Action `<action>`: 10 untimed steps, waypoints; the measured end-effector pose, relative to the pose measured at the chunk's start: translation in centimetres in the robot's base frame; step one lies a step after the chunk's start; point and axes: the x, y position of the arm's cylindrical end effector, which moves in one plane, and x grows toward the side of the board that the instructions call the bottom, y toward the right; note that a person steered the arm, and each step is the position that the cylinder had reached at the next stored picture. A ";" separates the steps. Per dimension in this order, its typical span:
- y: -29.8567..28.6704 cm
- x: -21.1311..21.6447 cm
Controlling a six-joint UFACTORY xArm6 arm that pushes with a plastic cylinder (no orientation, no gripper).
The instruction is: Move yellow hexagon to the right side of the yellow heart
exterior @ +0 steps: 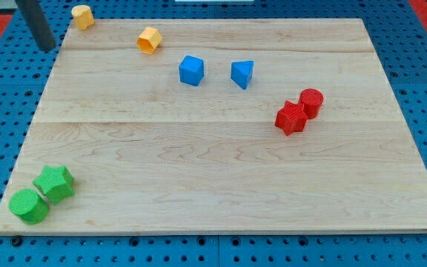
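The yellow hexagon (149,40) lies near the board's top edge, left of centre. The yellow heart (83,16) sits at the board's top left corner, up and to the left of the hexagon, with a clear gap between them. My tip (47,47) is at the view's top left, just off the board's left edge. It is below and left of the heart, touches no block, and is far left of the hexagon.
A blue cube (191,70) and a blue triangle (242,73) lie right of the hexagon. A red star (291,117) touches a red cylinder (311,101) at the right. A green star (55,183) and a green cylinder (29,205) sit at the bottom left corner.
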 end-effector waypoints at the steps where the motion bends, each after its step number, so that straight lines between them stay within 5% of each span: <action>1: 1.8 -6.4; 3: 2.2 -6.7; 6: 11.3 5.6; 7: 20.5 5.3; 8: 18.5 -2.0; 9: 11.5 -4.9; 10: 12.3 -1.0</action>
